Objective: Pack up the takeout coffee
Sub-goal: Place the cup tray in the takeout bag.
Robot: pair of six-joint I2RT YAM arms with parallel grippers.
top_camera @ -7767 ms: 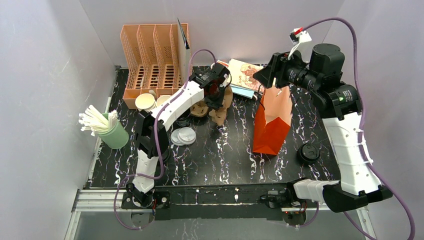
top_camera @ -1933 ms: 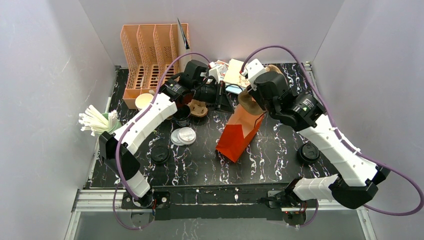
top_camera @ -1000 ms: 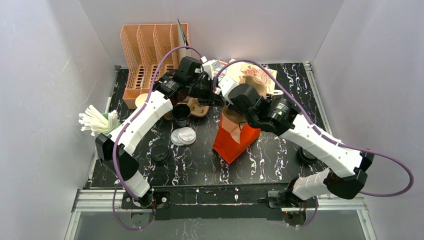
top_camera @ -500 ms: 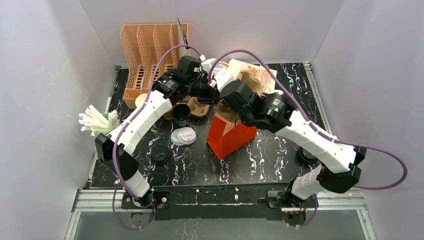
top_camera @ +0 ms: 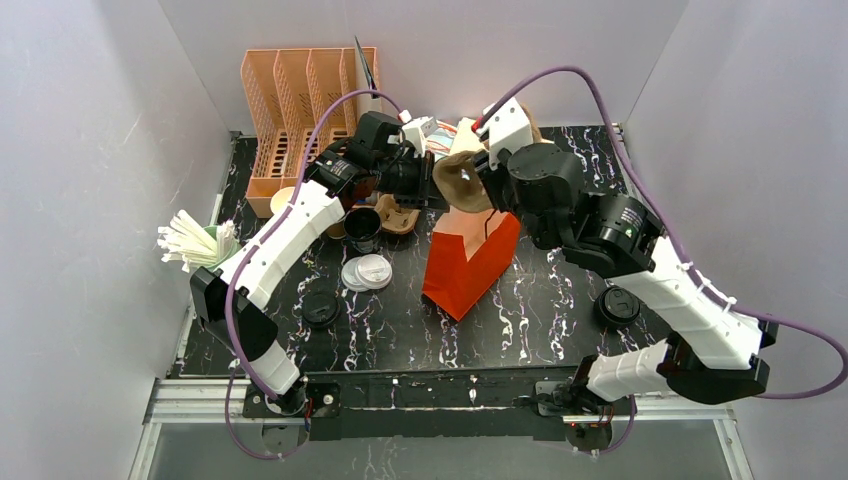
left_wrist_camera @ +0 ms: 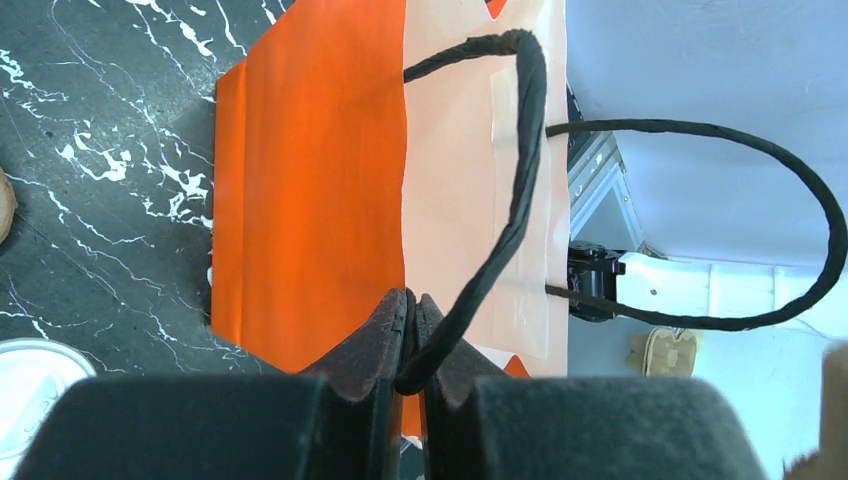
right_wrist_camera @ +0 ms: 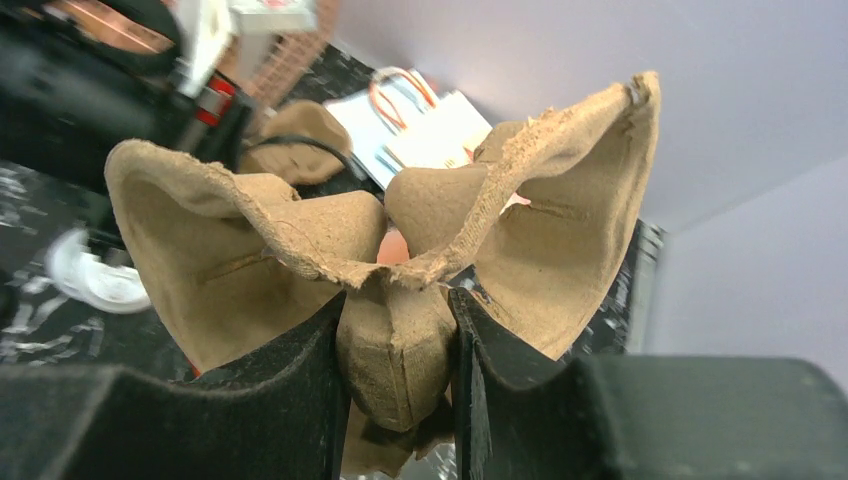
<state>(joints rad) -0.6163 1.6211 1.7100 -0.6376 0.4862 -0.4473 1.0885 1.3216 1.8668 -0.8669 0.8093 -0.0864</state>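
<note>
Handle pinched: the left fingers [left_wrist_camera: 385,330] are shut tight on one black cord handle [left_wrist_camera: 520,180] of the orange paper bag [top_camera: 465,265], which leans on the bench [top_camera: 560,330] just below them. The right fingers [right_wrist_camera: 300,385] are clamped on the centre post of a moulded pulp cup carrier [right_wrist_camera: 560,230], held in the air right beside the left fingers, over the bag's mouth.

The takeout coffee [top_camera: 282,200] is in neither grip. The kraft cup sits on the bench well to the left of both sets of fingers, against the orange desk organiser [top_camera: 300,100], half hidden behind the left arm. Between it and the left fingers stands a black cup [top_camera: 362,228]. Nearer the arm bases lie white lids [top_camera: 365,272] and a black lid [top_camera: 320,308]. Far left, a green cup of white stirrers [top_camera: 215,262].
</note>
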